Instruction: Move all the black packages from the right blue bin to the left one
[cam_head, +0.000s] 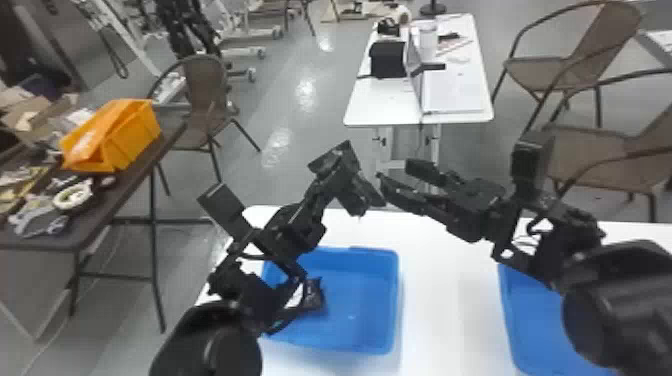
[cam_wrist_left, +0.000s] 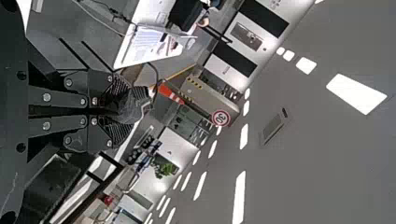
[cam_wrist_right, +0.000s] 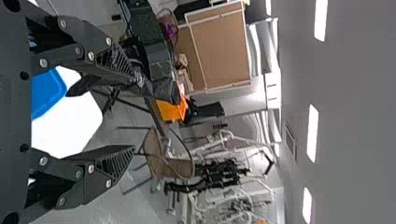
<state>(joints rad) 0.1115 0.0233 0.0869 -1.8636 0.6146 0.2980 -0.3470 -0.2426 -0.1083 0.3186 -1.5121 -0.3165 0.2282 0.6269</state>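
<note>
In the head view my left gripper (cam_head: 364, 196) is raised beyond the left blue bin (cam_head: 395, 300), close to my right gripper (cam_head: 394, 171), whose fingers stand apart. The left wrist view has my left gripper (cam_wrist_left: 116, 111) shut on a dark, wrinkled black package (cam_wrist_left: 131, 106). In the right wrist view my right gripper (cam_wrist_right: 135, 114) is open, and a black package (cam_wrist_right: 164, 88) lies by one fingertip; whether they touch I cannot tell. A dark package (cam_head: 314, 296) rests in the left bin, partly behind my left arm. The right blue bin (cam_head: 530, 315) is largely hidden by my right arm.
Both bins stand on a white table (cam_head: 440, 290). A dark side table (cam_head: 115, 200) at the left carries an orange bin (cam_head: 135, 135) and loose items. Farther back are another white table (cam_head: 375, 107) and several brown chairs.
</note>
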